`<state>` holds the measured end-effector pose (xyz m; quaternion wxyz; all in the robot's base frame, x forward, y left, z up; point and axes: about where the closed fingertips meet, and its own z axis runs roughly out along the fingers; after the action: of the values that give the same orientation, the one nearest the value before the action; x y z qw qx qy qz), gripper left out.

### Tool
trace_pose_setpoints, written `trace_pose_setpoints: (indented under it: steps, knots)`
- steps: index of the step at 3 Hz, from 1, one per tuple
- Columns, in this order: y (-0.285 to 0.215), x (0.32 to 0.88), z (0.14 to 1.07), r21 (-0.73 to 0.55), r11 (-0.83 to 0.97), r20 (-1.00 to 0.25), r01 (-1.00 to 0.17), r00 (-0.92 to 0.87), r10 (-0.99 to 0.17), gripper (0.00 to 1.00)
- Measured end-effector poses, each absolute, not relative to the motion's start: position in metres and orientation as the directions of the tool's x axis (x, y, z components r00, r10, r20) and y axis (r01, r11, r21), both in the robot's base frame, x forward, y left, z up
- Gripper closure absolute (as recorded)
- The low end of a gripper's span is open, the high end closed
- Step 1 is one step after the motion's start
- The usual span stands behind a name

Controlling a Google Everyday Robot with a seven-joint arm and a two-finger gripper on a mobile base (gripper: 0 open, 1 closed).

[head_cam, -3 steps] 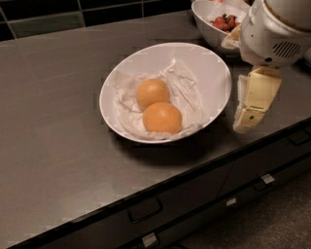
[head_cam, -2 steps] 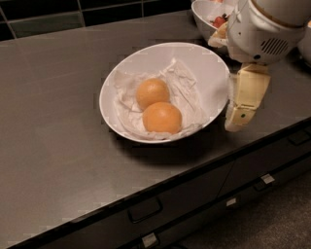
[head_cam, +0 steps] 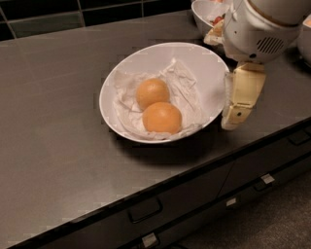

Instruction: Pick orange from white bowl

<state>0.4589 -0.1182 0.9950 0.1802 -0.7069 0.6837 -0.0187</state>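
Observation:
The white bowl [head_cam: 146, 54] is wide and shallow, lined with crumpled white paper, and sits mid-counter. Two oranges lie in it, touching. The orange [head_cam: 152, 93], the smaller, paler, mottled one, is at the back. A larger, deeper-orange one [head_cam: 162, 117] lies in front of it. My gripper [head_cam: 233, 119] is cream-coloured and points down just outside the bowl's right rim, well above the counter near its front edge. It holds nothing that I can see.
A second white bowl [head_cam: 203, 13] with red strawberries stands at the back right, partly hidden behind my arm's white housing [head_cam: 257, 29]. The dark counter [head_cam: 53, 121] ends in a front edge with drawers [head_cam: 146, 209] below. Dark tiles run along the back.
My arm has shifted left, bringing the gripper closer to the bowl's right rim. The bowl and both oranges have not moved.

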Motion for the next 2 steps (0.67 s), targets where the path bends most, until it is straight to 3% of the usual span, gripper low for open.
trace_pose_setpoints:
  steps: [2]
  knots:
    - [-0.073, 0.476, 0.995, -0.300, -0.167, -0.183, -0.939, 0.228, -0.956, 0.00]
